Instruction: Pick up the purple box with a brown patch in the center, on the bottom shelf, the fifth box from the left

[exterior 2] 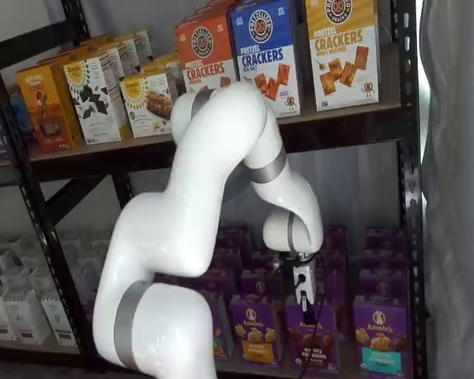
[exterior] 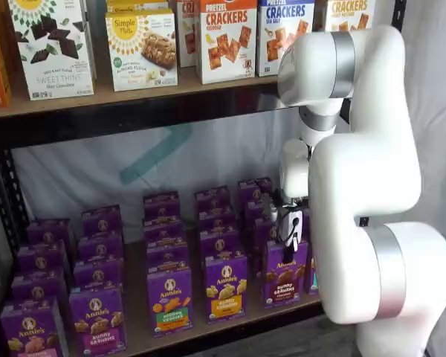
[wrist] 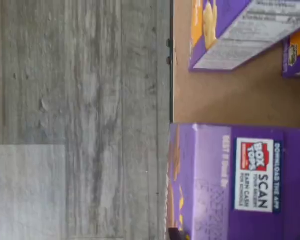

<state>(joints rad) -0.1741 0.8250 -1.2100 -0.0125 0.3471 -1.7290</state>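
The big white arm bends down in front of the rack, and its pincer hangs low at the bottom shelf. It shows in both shelf views, with a thin cable hanging beside it. In a shelf view the pincer is right over the front box of one row. The black fingers are small and seen partly from the side, so I cannot tell if they are released or clenched, and I cannot tell if they touch the box. The purple box with the brown bunny crackers on its front stands just under the pincer, at the front edge of the board, standing up straight. In a shelf view the same box sits below the fingers, with the cable hanging down across its front. Just beside the pincer is a purple box with a yellow patch, and on the far side of that one is a purple box with orange crackers. On the pincer's other side is a purple box with a teal patch. More purple boxes stand in rows behind the pincer. High above it, the upper shelf holds cracker boxes. The wrist view looks down on a purple box top with a Box Tops label, some bare brown board, and the grey floor past the shelf's edge.
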